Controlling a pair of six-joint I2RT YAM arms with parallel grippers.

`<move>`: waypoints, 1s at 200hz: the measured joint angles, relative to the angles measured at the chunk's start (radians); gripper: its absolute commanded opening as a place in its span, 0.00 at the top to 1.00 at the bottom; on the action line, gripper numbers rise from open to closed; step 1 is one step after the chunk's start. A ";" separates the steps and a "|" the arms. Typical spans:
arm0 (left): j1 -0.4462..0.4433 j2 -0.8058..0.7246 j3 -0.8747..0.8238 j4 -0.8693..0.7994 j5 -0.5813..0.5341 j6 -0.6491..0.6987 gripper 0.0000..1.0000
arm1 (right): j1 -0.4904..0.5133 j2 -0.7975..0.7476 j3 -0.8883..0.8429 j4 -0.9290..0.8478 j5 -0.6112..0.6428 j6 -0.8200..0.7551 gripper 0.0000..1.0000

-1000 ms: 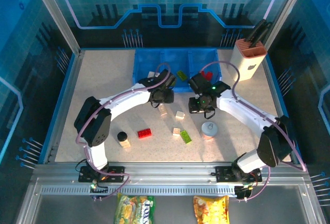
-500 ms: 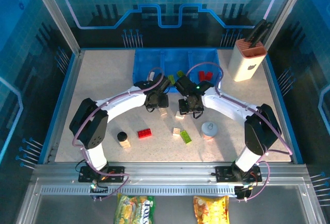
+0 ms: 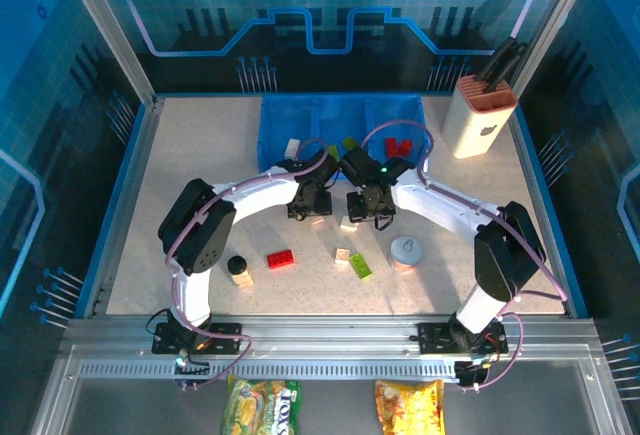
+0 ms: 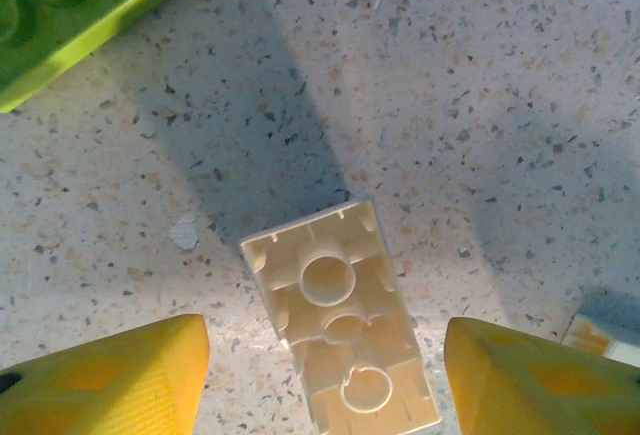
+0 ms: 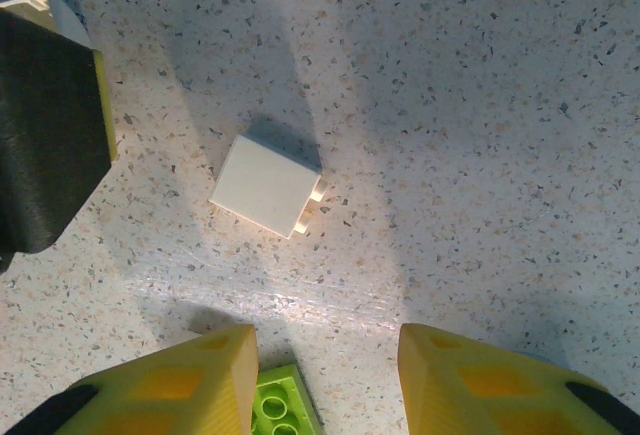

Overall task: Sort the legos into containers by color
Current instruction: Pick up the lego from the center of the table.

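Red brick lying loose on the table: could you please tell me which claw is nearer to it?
Left. The left claw hangs just beyond the red brick, slightly to its right. The right claw is clearly farther off to the right.

Knife block (image 3: 478, 120), black-lidded jar (image 3: 237, 265), silver-topped can (image 3: 405, 250)

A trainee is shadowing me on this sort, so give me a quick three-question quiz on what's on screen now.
1. True or false: the cream brick framed by the left gripper lies studs up.
2. Top view: which colour sits in the right-hand compartment of the blue tray? A red, B green, C white.
3. Is the left gripper clamping that brick yet?
Key: 1 false, hollow side up; 2 A; 3 no, jaws apart, gaps either side.
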 measured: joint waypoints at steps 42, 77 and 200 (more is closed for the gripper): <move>0.000 0.029 0.003 0.001 0.018 -0.003 0.44 | 0.000 0.000 0.000 0.000 0.003 0.000 0.58; -0.006 0.030 0.003 0.001 0.026 -0.002 0.49 | 0.000 0.000 0.000 0.000 0.003 0.000 0.58; -0.011 0.037 0.003 0.001 0.029 -0.002 0.61 | 0.000 -0.011 0.000 -0.001 0.007 0.000 0.58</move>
